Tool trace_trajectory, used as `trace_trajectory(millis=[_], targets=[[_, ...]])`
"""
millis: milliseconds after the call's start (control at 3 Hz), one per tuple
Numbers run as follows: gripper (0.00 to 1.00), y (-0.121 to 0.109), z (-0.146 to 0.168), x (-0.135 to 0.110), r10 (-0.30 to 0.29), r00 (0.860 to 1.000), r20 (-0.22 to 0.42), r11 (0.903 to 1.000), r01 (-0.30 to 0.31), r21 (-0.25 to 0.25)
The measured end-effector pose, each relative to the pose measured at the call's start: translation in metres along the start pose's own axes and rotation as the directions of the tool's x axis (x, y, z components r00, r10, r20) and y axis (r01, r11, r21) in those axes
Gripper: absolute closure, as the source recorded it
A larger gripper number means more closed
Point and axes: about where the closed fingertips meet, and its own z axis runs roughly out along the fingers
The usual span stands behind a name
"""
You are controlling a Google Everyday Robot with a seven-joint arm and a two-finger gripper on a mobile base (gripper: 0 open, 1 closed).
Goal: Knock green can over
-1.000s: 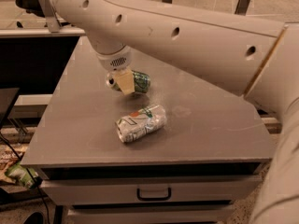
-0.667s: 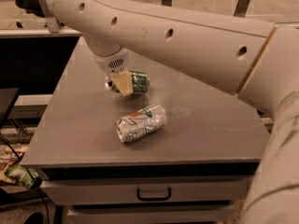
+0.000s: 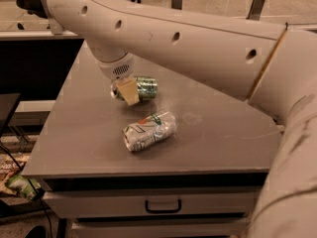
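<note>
Camera view shows you little change: the can (image 3: 147, 87) still lies toppled on the table (image 3: 223, 133), at 12 o'clock from the white can. The tool (image 3: 128, 90) sits at its 9 o'clock end, and you cannot tell whether it is clenched. The task looks done.

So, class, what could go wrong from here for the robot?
1. The green can seems to lie on its side by the gripper; a nudge could roll it toward the table edge.
2. The white can lies just in front; an arm sweep might push it off.
</note>
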Motion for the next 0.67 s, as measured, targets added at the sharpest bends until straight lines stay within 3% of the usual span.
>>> trace_trajectory(millis=[333,667], targets=[[0.00,0.0011,0.0021,-0.0041,0.008,1.000,0.029,0.9997,-0.007,-0.024],[0.00,0.0011,0.0021,-0.0041,0.008,1.000,0.029,0.9997,-0.007,-0.024]])
